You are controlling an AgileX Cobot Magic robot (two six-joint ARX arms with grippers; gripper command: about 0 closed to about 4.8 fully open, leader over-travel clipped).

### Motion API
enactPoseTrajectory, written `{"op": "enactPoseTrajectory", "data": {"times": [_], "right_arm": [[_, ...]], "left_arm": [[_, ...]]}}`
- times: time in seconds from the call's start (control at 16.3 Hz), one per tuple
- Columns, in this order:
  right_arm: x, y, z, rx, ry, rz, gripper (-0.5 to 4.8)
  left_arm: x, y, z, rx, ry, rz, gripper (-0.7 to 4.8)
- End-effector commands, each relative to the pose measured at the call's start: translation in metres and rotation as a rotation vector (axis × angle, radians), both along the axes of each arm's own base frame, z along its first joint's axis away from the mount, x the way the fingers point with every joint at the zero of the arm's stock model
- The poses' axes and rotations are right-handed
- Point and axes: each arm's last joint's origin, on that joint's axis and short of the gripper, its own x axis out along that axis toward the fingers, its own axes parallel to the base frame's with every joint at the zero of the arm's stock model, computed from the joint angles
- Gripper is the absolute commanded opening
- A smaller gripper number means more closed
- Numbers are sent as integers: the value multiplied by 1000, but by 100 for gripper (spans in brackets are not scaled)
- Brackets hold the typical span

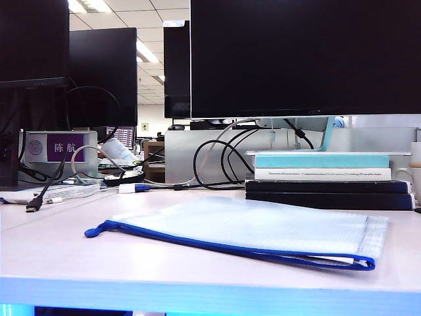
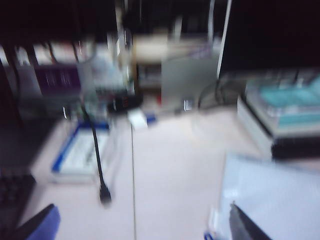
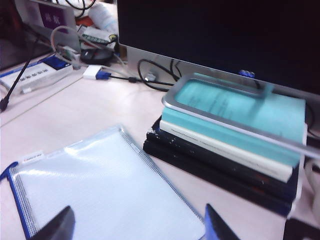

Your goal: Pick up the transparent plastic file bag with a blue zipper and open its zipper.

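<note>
Bag [image 1: 250,230] flat on pale desk [image 1: 52,243], mesh plastic whitish and translucent, nothing gripping it. Zipper [image 1: 223,245] a blue strip along the long edge nearest the exterior camera, closed along its whole visible length, blue pull tab [image 1: 94,231] at the end on the left of that view. Books [image 1: 329,181] stacked just behind the bag, teal cover on top, dark volumes beneath, a silver monitor foot [image 3: 220,107] resting across the top one. Black monitor [image 1: 302,56] above, cables [image 1: 217,161] looping at its base.

Left gripper [image 2: 145,227] above the desk beside the bag's zipper end, picture heavily blurred; two fingertips [image 2: 42,222] at the frame's edge, far apart, nothing between them. Power strip [image 2: 82,152] and a dangling black cable [image 2: 100,170] beyond it.

Right gripper [image 3: 137,225] over the bag's face, fingertips [image 3: 57,225] set wide on either side of the mesh, empty, no visible contact with the plastic. Neither arm visible in the exterior view.
</note>
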Motion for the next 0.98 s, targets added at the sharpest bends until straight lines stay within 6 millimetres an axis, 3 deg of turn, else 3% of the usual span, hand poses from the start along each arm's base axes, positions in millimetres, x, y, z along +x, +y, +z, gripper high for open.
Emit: {"op": "enactPoseTrajectory", "data": {"times": [0.06,0.18,0.25,0.31,0.37,0.43,0.55,0.68,0.92,0.98], "right_arm": [[-36,-19,-18,94,-138,-66,324],[-47,-24,-31,116,-172,-72,322],[-49,-26,-37,139,-169,-106,285],[-50,-28,-44,168,-164,-131,221],[-54,-30,-61,216,-167,-165,97],[-55,-31,-69,250,-178,-165,37],[-55,-31,-69,271,-177,-167,22],[-52,-30,-70,296,-222,-183,19],[-37,-25,-98,300,-236,-232,-1],[-29,-34,-111,246,-248,-280,0]], "left_arm": [[-13,0,-38,-64,-31,8,479],[-12,0,-47,-91,-88,6,351],[-11,0,-50,-116,-95,2,330],[-8,0,-55,-149,-97,2,330],[-4,0,-67,-162,-75,20,317],[-2,1,-74,-166,-58,50,211],[-2,2,-78,-178,-58,92,148],[-5,2,-87,-178,-91,91,141],[-6,2,-108,-198,-114,89,79],[-4,2,-114,-185,-96,85,78]]}}
